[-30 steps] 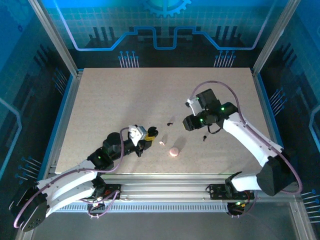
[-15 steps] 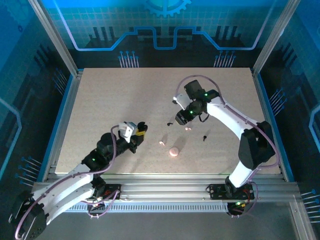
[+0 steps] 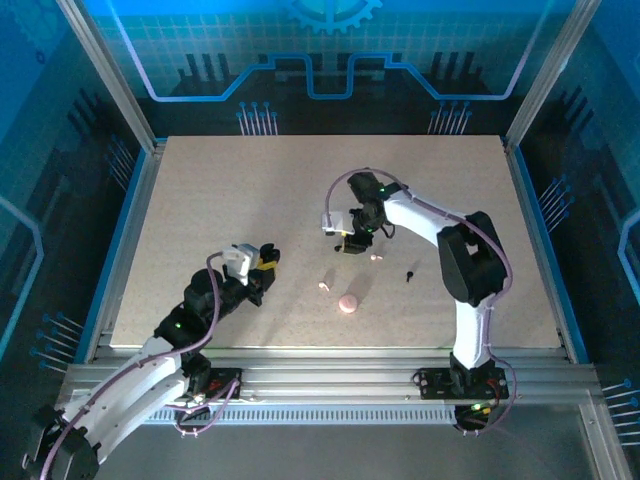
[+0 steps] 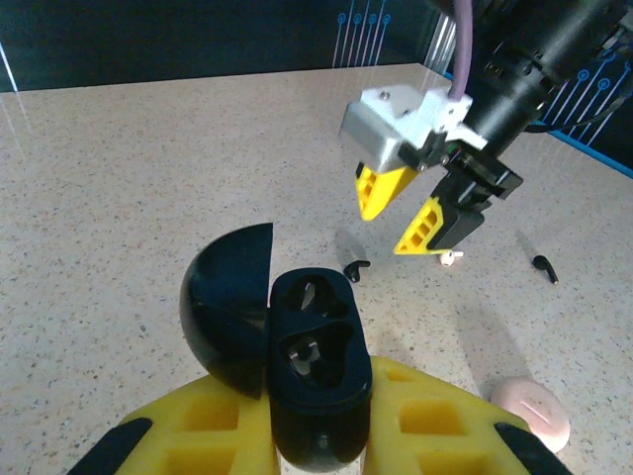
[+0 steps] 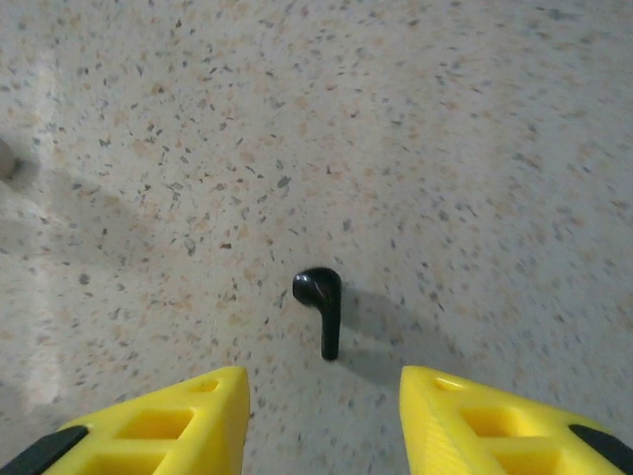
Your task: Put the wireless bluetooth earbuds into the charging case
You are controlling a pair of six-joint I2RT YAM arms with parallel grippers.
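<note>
earbud (image 5: 319,302) on table (image 5: 445,119) before right tool (image 5: 324,396), second earbud (image 3: 410,273) seemingly farther right

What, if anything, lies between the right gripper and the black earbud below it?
Nothing visible. In the right wrist view the black earbud lies alone on bare table, just ahead of the right gripper, whose fingers stand apart on either side.

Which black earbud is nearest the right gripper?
The black earbud framed between the right gripper's open fingers in its wrist view; the other black earbud lies farther off.
</note>
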